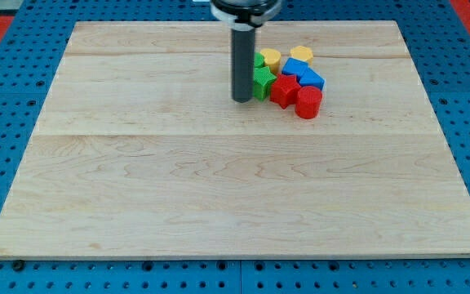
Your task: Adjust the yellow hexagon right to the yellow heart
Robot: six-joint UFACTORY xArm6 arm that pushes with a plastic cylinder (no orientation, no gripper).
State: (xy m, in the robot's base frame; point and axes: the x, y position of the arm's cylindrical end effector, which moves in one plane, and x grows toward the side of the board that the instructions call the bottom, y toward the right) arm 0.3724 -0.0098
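Observation:
Two yellow blocks lie at the top of a tight cluster near the board's top centre. One yellow block (271, 58) is on the cluster's left and the other yellow block (301, 54) on its right, a small gap apart. At this size I cannot tell which is the hexagon and which the heart. My rod comes down from the view's top. My tip (241, 100) rests on the board just left of a green block (263, 82), close to or touching it, and below-left of the left yellow block.
The cluster also holds a second green block (259, 61) partly hidden behind the rod, two blue blocks (292, 69) (311, 79), and two red blocks (284, 91) (308, 103). The wooden board (219, 196) lies on a blue pegboard.

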